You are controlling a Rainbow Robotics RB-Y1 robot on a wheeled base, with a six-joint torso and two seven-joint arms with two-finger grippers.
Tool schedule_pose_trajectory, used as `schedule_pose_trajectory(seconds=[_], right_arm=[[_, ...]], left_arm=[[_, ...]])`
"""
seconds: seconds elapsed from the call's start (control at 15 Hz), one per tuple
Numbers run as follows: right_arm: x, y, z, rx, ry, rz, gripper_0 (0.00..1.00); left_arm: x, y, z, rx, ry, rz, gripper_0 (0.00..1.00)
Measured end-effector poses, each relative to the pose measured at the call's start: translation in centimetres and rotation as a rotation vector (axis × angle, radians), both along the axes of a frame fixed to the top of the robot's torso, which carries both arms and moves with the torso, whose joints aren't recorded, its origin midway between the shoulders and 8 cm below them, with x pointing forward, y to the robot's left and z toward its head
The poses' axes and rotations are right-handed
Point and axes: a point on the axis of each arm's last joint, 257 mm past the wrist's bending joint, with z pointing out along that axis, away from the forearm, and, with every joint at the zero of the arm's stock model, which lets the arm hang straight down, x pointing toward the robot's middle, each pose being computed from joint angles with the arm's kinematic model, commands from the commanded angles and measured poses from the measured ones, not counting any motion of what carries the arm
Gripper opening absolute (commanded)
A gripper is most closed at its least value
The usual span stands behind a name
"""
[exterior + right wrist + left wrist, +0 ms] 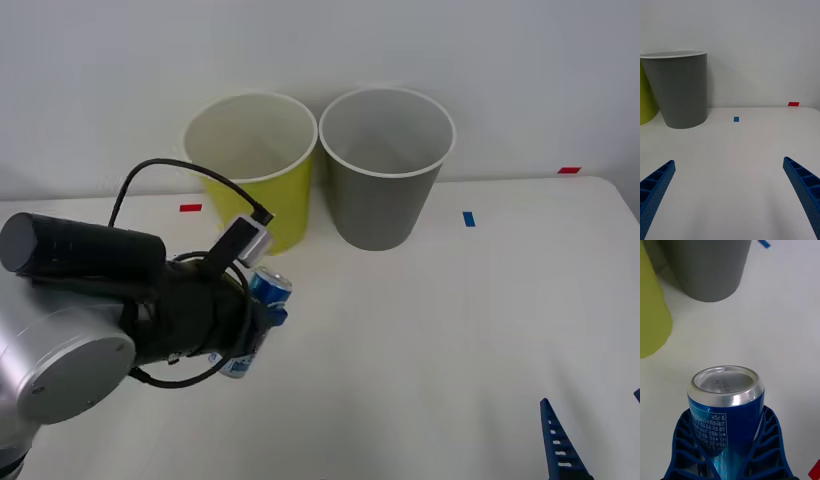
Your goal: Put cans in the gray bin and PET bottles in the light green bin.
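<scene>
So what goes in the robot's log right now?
left gripper: shut on can | right gripper: open, idle | gray bin: no can inside

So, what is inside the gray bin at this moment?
The gray bin shows a pale inner wall and nothing lying inside, though its near wall covers part of the floor. The blue can is outside it, clamped in the left end effector.
</scene>
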Motion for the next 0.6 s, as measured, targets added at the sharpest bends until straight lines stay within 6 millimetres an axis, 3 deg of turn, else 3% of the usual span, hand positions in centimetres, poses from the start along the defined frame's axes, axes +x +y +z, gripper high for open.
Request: schedule_pose_trajectory(seconds=[0.33,0.6], right_arm=[[0.0,0.0,0.0,0.0,0.0,0.0,1.0],[0.0,0.0,0.0,0.0,0.0,0.0,1.0]], left_arm=[[-0.8,0.7,4.7,-0.112,-0.062,-0.038,0.0],[-0.8,2.1,11.5,-0.235,-0.218,-0.051,0.0]])
